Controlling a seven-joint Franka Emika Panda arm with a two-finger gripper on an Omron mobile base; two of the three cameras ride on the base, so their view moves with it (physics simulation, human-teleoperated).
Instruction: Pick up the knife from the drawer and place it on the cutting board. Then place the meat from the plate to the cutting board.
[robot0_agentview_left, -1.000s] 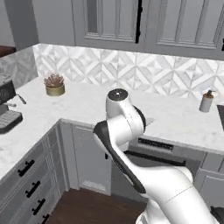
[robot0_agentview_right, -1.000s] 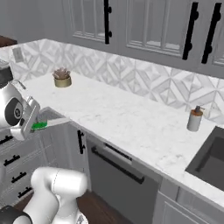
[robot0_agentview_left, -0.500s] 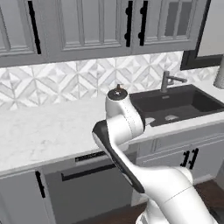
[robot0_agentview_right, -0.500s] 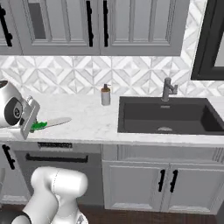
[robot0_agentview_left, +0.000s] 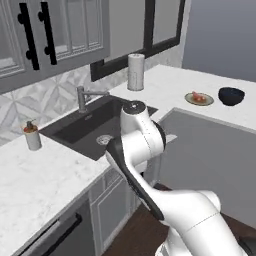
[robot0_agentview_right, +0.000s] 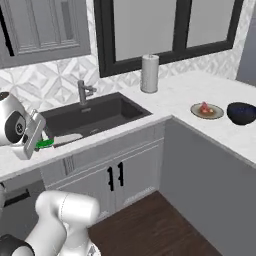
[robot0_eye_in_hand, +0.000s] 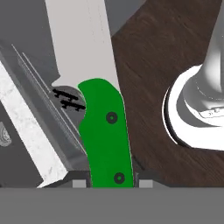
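Firmly clamped by its green handle, the knife (robot0_eye_in_hand: 105, 131) juts forward from the closed gripper (robot0_eye_in_hand: 109, 183), blade pointing away.

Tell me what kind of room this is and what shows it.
A home kitchen, rendered. A dark sink with a faucet sits in a marble counter, grey cabinets run below, and a paper towel roll stands under the window.
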